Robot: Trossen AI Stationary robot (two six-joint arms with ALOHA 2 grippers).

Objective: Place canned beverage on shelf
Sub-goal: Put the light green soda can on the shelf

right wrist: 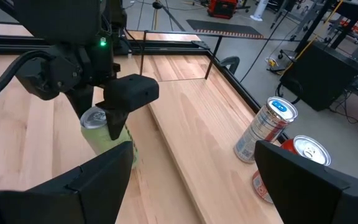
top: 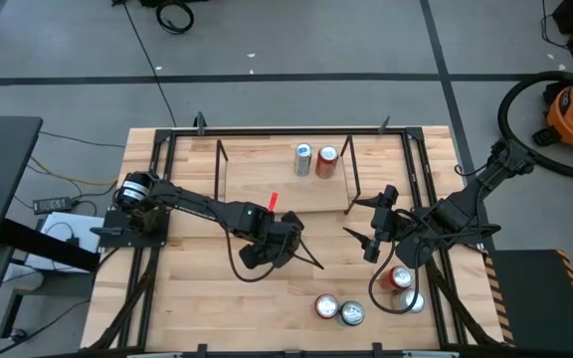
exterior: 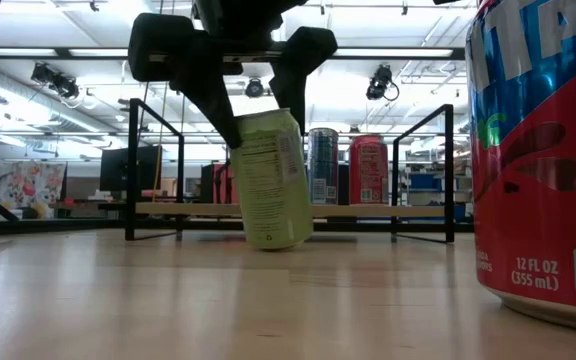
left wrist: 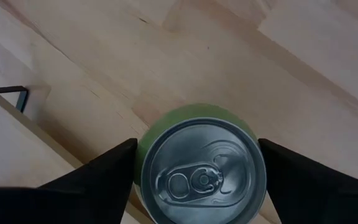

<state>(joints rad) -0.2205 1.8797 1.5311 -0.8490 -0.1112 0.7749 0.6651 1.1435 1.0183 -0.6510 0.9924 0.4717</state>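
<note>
Green can [exterior: 273, 180] clamped near top by left gripper [exterior: 253, 115], tilted, base at table just before shelf [exterior: 288, 210]. Risk: tilted can slips, or clips deck edge or blue can [exterior: 322, 165] there. Right gripper [top: 371, 234] held open beside shelf's end.

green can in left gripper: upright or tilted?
Tilted. In the low view the green can leans in the left gripper, only its bottom edge near the table.
</note>
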